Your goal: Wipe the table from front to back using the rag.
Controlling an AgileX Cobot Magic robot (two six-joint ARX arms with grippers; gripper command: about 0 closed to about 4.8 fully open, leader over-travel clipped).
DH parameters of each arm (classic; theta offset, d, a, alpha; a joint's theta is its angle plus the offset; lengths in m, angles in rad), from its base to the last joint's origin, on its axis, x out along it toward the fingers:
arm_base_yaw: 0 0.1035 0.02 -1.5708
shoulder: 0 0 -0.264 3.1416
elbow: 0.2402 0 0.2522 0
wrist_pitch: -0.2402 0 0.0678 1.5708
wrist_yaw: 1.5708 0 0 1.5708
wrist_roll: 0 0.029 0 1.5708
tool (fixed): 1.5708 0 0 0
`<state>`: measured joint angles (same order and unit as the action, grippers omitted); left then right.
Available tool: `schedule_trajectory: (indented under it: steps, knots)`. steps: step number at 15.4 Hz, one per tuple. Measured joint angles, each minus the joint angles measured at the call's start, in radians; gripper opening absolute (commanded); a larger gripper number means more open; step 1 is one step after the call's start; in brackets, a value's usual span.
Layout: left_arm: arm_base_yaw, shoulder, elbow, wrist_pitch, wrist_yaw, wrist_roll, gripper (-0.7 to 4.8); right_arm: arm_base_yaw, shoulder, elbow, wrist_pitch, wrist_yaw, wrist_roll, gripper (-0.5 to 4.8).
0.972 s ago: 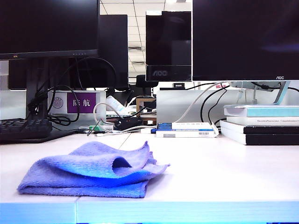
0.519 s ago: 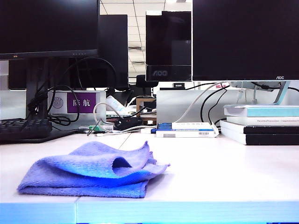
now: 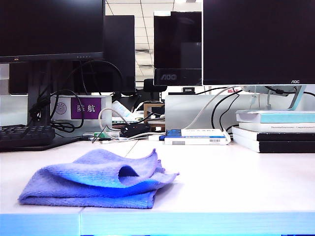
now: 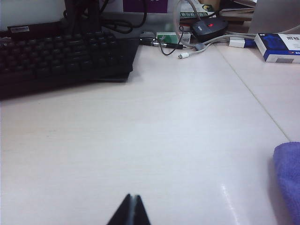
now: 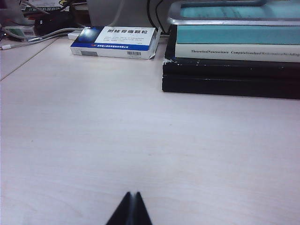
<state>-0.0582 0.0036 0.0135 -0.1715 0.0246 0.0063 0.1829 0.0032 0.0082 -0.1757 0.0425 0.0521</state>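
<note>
rag [image 3: 93, 179] on table [image 3: 221, 182] front-left | keyboard [image 3: 25, 135] behind it | books [image 3: 275, 130] back-right

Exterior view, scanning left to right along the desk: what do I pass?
keyboard → rag → blue-and-white box → stack of books, all on the table.

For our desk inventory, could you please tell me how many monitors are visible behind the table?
4: two monitors at back left, an AOC monitor in the middle further back, and a large AOC monitor at right. Others may be hidden.
</note>
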Motion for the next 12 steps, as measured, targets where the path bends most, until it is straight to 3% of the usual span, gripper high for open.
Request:
schedule_trajectory:
  steps: [4, 12]
  knots:
    - [0.000, 0.000, 0.000, 0.000, 0.000, 0.000, -0.04, -0.047, 0.000, 0.000, 0.000, 0.004, 0.074, -0.01]
    - [0.000, 0.000, 0.000, 0.000, 0.000, 0.000, -0.04, -0.047, 0.000, 0.000, 0.001, 0.006, 0.075, -0.01]
